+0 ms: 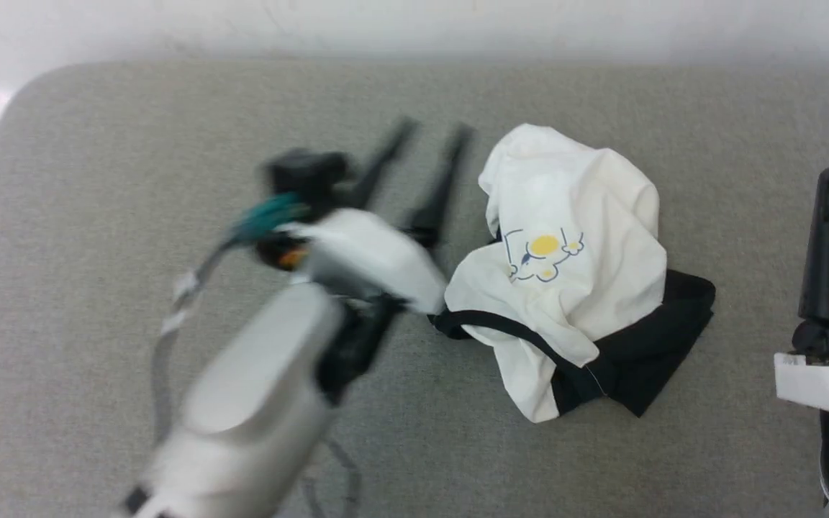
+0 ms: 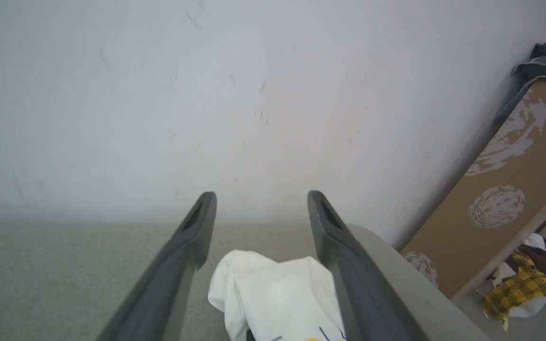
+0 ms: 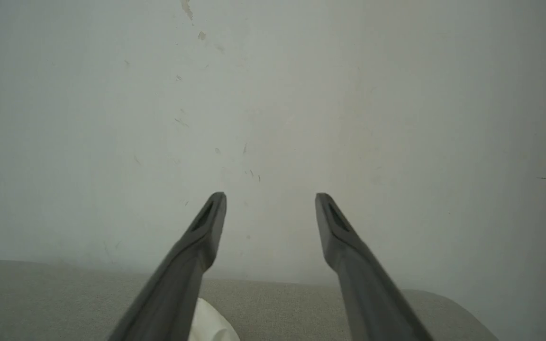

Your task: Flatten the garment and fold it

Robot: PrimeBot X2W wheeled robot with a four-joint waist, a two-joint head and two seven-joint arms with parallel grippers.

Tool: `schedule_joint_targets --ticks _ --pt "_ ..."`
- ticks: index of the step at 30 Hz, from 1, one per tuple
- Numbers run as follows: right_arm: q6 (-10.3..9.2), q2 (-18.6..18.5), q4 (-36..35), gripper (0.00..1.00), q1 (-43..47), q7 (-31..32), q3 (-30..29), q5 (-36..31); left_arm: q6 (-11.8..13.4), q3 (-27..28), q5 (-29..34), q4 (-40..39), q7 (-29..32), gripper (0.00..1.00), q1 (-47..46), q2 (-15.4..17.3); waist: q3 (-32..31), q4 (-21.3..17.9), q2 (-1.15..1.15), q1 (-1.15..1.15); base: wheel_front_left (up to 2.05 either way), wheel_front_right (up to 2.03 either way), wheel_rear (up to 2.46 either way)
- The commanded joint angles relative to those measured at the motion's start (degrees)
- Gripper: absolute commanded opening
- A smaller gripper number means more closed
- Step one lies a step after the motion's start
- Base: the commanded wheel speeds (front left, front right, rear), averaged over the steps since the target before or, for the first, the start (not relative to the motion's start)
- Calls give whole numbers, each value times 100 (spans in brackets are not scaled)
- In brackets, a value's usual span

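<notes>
Two grippers, both with fingers spread and empty: left gripper [image 1: 431, 137] just beside one crumpled white-and-black shirt [image 1: 573, 237], right gripper [image 3: 270, 199] near the grey table's [image 1: 98, 216] right edge. Shirt lies mid-table, between them.

Grey tabletop [image 1: 98, 403] meets scuffed white wall [image 2: 159, 94]; brown board [image 2: 514, 189] perhaps leaning.

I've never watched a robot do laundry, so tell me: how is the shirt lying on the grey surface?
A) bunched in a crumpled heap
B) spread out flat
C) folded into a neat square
A: the garment sits rumpled in a heap on the grey surface, white cloth piled over black.
</notes>
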Motion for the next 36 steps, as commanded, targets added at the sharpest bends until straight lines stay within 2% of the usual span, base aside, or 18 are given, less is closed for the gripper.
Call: schedule_joint_targets --ticks 1,4,7,11,13,17,19,25,30,31,36 --pt "-11 19 -2 100 112 6 8 74 175 229 192 -450 -386 100 330 404 -152 140 0 0 0 0 0" --pt "-11 19 43 100 237 -2 11 154 259 576 410 -1433 -758 100 940 909 -183 170 0 0 0 0 0" --pt "-11 19 88 100 370 -45 14 227 526 927 847 -2218 -850 100 1696 1322 -199 199 0 0 0 0 0" --pt "-11 19 166 100 601 -56 27 306 1010 1513 1686 -2889 -864 100 2704 1440 -204 239 0 0 0 0 0" --pt "-11 19 240 100 704 -71 78 338 1117 1815 2025 -3138 -865 100 3157 1308 -198 241 0 0 0 0 0" --pt "-11 19 445 100 880 -76 247 432 826 2405 2418 -3400 -866 100 3918 801 -198 282 0 0 0 0 0" --pt "-11 19 523 100 929 -80 265 489 561 2567 2549 -3366 -866 100 4144 584 -203 322 0 0 0 0 0" --pt "-11 7 477 100 781 184 284 569 -113 2889 2886 -3285 -867 100 4241 44 -135 433 0 0 0 0 0" --pt "-11 -545 454 100 321 943 396 896 -434 3062 3186 -3288 -867 100 4175 -163 49 460 0 0 0 0 0" --pt "-11 -545 454 100 321 943 396 896 -434 3062 3186 -3288 -867 100 4175 -163 49 460 0 0 0 0 0" --pt "-11 -1178 707 100 -25 1807 448 1454 -619 3122 3374 -3299 -867 100 4062 -301 301 533 0 0 0 0 0"
